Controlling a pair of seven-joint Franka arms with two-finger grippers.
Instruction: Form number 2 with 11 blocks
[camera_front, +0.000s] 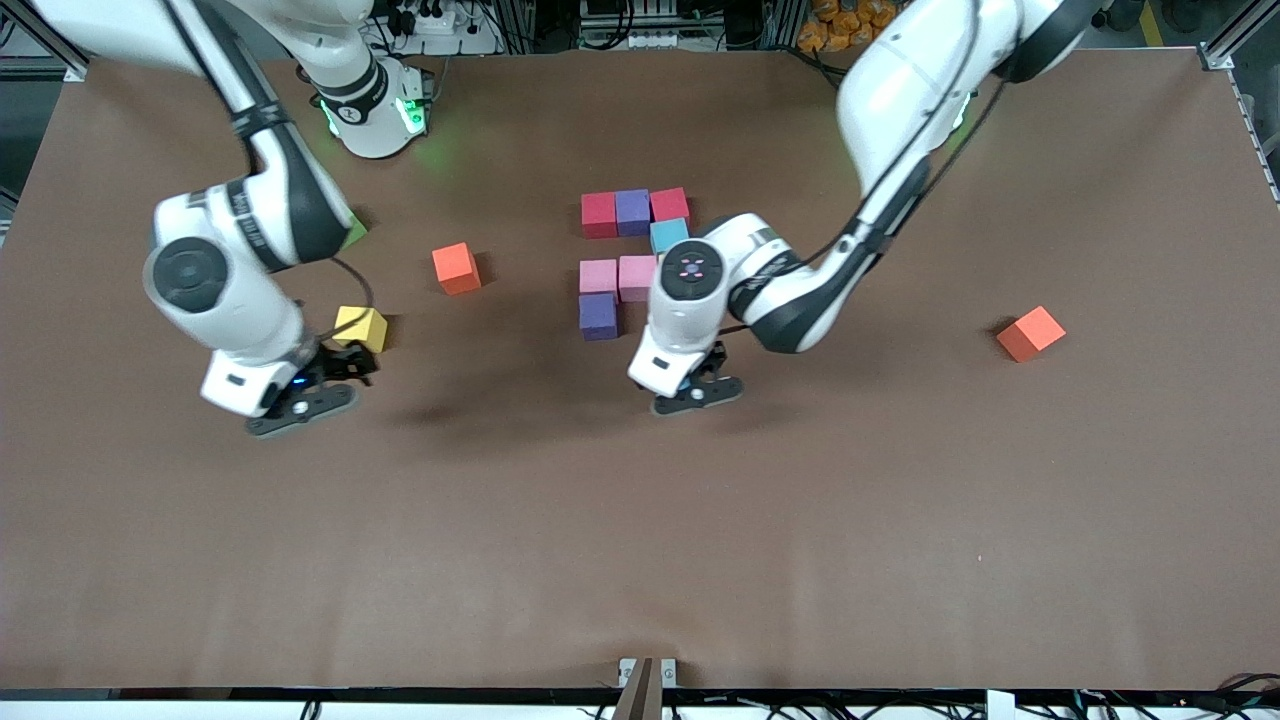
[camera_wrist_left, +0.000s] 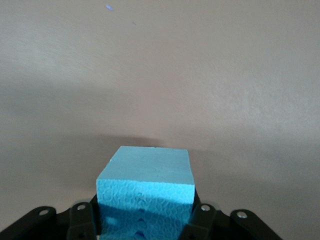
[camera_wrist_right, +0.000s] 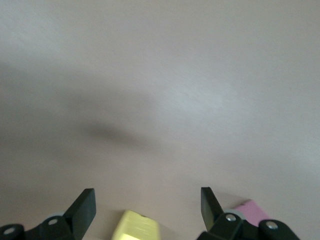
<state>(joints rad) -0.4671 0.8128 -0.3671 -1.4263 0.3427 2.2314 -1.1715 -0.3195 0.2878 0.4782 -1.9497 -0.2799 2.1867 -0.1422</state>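
Right hand (camera_front: 318, 388) hangs well above the tabletop (camera_front: 640, 520), fingers apart w/ nothing between them. Yellow block (camera_front: 361, 326) lies below it, a bit farther from the front camera; right wrist view shows that block's edge between the open fingers, plus a sliver of a pink block (camera_wrist_right: 250, 209) at the side.

Left hand (camera_front: 700, 385) hangs over bare tabletop near the middle, clamped on a light blue block (camera_wrist_left: 145, 192) — wrist view shows it squeezed between both pads.

Partial number 2 (camera_front: 630, 255) lies just farther from the camera than the left hand: top row red (camera_front: 599, 214), purple (camera_front: 633, 211), red (camera_front: 670, 205); 1 light blue cube (camera_front: 668, 235) under the row's end toward the left arm; then 2 pink cubes (camera_front: 618, 276) side by side; 1 purple cube (camera_front: 598, 315) nearest the camera.

Loose: orange block (camera_front: 456, 268) between the yellow one and the digit; 2nd orange block (camera_front: 1031, 333) well apart, toward the left arm's end. Green cube (camera_front: 354, 232) mostly hidden by the right arm.
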